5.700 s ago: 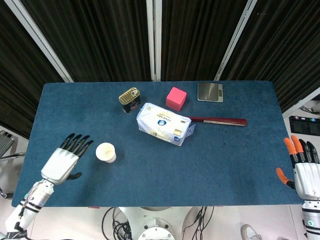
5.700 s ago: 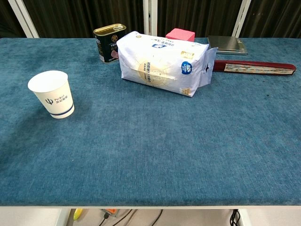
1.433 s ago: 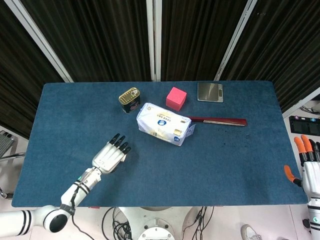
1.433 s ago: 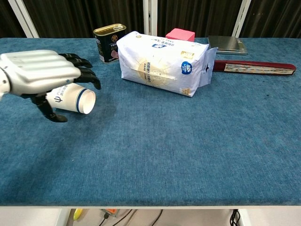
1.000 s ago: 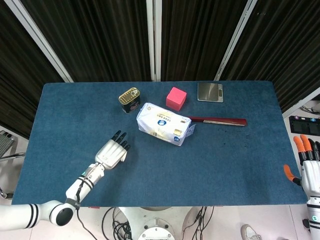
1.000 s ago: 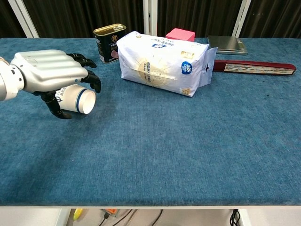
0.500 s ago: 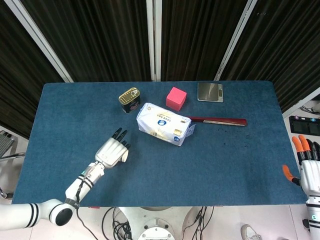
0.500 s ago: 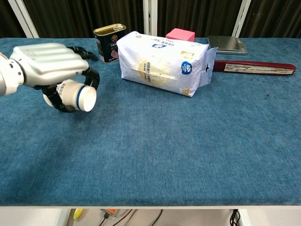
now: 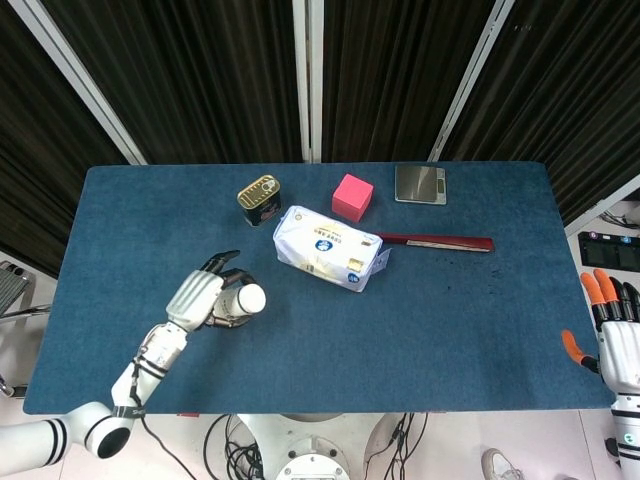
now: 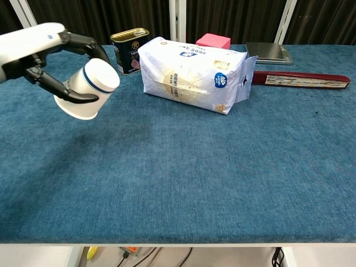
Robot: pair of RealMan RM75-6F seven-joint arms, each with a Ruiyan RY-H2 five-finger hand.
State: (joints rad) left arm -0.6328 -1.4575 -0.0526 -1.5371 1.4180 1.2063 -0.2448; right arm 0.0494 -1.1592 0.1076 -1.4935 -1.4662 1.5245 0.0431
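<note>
My left hand (image 9: 203, 297) (image 10: 41, 53) grips a white paper cup (image 9: 243, 299) (image 10: 89, 89) with a blue band. The cup is lifted off the blue table (image 9: 450, 300) and tipped over, its base pointing up and toward the right. Dark fingers (image 10: 78, 97) wrap around its side. My right hand (image 9: 615, 335) hangs past the table's right edge in the head view, fingers apart and empty; the chest view does not show it.
A white and blue soft package (image 9: 329, 247) (image 10: 192, 72) lies mid-table. Behind it are a dark tin can (image 9: 259, 199) (image 10: 128, 50), a pink cube (image 9: 352, 196) (image 10: 213, 40), a small grey scale (image 9: 420, 184) (image 10: 269, 52) and a dark red flat case (image 9: 438, 242) (image 10: 300, 79).
My left hand came in over the upright cup, tipped it on its side and closed round it. Since half a second ago it has lifted the cup and turned it base up.
</note>
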